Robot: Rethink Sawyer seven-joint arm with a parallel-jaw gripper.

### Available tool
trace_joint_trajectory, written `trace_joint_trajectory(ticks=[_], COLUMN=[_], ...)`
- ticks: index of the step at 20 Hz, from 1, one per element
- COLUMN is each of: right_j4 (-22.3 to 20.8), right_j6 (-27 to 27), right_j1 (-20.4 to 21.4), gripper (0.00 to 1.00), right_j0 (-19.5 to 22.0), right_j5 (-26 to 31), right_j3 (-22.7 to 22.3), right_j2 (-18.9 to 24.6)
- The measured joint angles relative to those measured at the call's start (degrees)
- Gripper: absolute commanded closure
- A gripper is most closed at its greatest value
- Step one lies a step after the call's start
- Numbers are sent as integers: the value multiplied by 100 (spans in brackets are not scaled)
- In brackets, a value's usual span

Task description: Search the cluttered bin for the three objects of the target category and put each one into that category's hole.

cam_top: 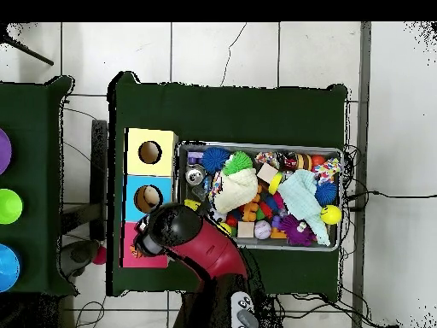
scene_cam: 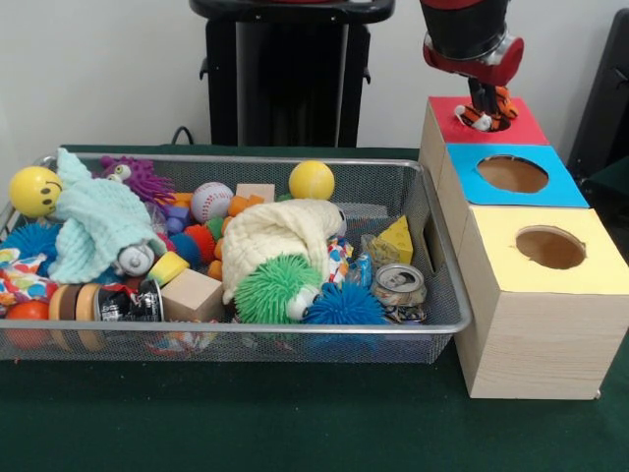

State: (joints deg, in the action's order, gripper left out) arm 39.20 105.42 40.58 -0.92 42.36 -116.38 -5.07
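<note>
The orange black-striped tiger (scene_cam: 488, 108) was found pinched in the gripper (scene_cam: 484, 106) directly above the red-topped box (scene_cam: 521, 128), its lower end at or just over the red face, where the hole itself lay partly hidden behind toy and fingers. From its look it was judged a small plush: light, soft and easily squashed, not fragile, with a nap offering fair friction; a hold across the body's middle seemed soundest, since limbs or tail would flop and might catch on the hole's edge. The fingers were closed onto the toy from above, black and orange showing between them. In the overhead view the arm (cam_top: 201, 243) covered the red box only in part, a good area of red (cam_top: 141, 256) showing, and a bit of the orange toy could be seen there. Beside the red box stood the blue-topped box (scene_cam: 516, 177) and then the yellow-topped box (scene_cam: 545, 246), each with an open round hole and nothing seen inside. The wire mesh bin (scene_cam: 432, 324) lay just beside the boxes, crowded with spiky rubber balls, smooth yellow balls, wooden blocks, a crushed can (scene_cam: 400, 288), a cream cloth (scene_cam: 280, 231) and a pale green cloth (scene_cam: 98, 226). No further plush animal could be identified with certainty in the bin; any might lie beneath the cloths.
</note>
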Motion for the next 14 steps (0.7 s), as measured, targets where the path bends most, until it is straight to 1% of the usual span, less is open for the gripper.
trace_joint_trajectory(ticks=[9, 14], right_j4=[-191, -396], right_j6=[0, 0], right_j1=[42, 44], gripper=[100, 100], right_j0=[-1, -1], right_j5=[255, 414], right_j3=[1, 0], right_j2=[0, -1])
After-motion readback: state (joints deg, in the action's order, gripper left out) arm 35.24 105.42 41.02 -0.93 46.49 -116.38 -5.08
